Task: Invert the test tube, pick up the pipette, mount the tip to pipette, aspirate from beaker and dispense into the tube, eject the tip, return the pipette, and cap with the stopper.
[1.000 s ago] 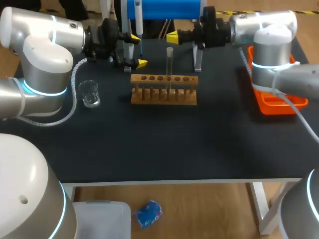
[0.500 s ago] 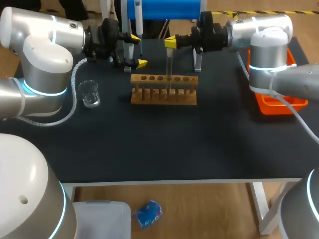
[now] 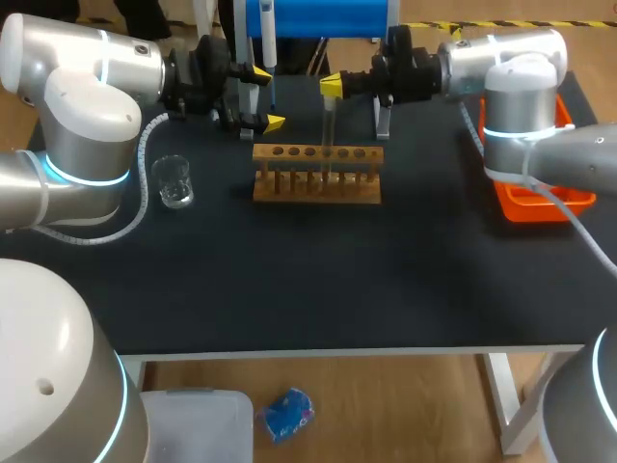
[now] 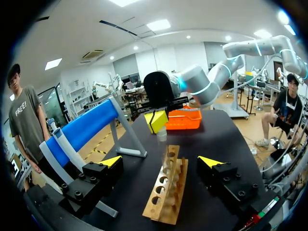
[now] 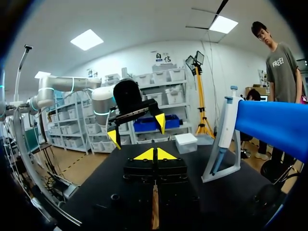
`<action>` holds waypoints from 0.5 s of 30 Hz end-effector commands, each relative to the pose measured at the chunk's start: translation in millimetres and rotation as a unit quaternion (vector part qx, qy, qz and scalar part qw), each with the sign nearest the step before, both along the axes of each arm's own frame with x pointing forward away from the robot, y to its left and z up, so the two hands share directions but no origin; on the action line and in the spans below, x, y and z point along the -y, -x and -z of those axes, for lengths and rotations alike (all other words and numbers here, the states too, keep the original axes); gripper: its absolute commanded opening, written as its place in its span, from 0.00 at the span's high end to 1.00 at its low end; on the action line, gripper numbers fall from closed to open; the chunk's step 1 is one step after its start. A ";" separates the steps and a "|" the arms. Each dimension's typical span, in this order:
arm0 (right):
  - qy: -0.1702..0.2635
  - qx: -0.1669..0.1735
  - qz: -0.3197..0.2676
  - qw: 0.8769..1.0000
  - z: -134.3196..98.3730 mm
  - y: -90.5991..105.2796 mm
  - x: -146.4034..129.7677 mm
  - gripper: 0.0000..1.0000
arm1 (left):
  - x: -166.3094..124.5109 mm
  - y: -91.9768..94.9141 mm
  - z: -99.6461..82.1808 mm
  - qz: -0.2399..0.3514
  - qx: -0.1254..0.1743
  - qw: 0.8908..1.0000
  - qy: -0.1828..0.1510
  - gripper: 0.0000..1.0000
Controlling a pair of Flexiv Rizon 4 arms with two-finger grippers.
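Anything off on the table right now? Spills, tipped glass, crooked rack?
Nothing stands out. The test tube stands upright in the rack with the right gripper at its top. The beaker is upright, with no spill visible.

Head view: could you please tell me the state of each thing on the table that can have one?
Test tube: upright in the rack, pressed down at its top.
Rack: standing, its other holes empty.
Pipette: hanging on its stand.
Beaker: upright.
Left gripper: open, empty.
Right gripper: shut, empty, pressing on the top of the test tube.
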State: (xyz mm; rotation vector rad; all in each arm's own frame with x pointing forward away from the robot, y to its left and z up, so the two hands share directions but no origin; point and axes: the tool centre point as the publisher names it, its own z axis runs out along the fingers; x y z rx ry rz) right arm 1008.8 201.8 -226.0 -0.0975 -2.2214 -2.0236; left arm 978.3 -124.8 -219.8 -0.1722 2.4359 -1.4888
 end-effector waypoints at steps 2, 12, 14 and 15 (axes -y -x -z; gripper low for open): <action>0.002 -0.003 0.000 1.000 10.9 1.2 -0.1 1.00 | 0.2 -0.7 -0.4 0.001 -0.001 1.000 -0.001 0.00; 0.008 -0.013 -0.002 1.000 23.3 4.8 -2.0 1.00 | 0.2 -0.7 -0.4 0.001 -0.001 1.000 -0.001 0.00; 0.007 -0.013 -0.001 1.000 21.2 4.6 -0.8 1.00 | 0.2 -0.7 -0.4 0.001 -0.001 1.000 -0.001 0.00; 0.005 -0.012 0.000 1.000 18.1 5.0 -0.4 1.00 | 0.2 -0.7 -0.4 0.001 -0.001 1.000 -0.001 0.00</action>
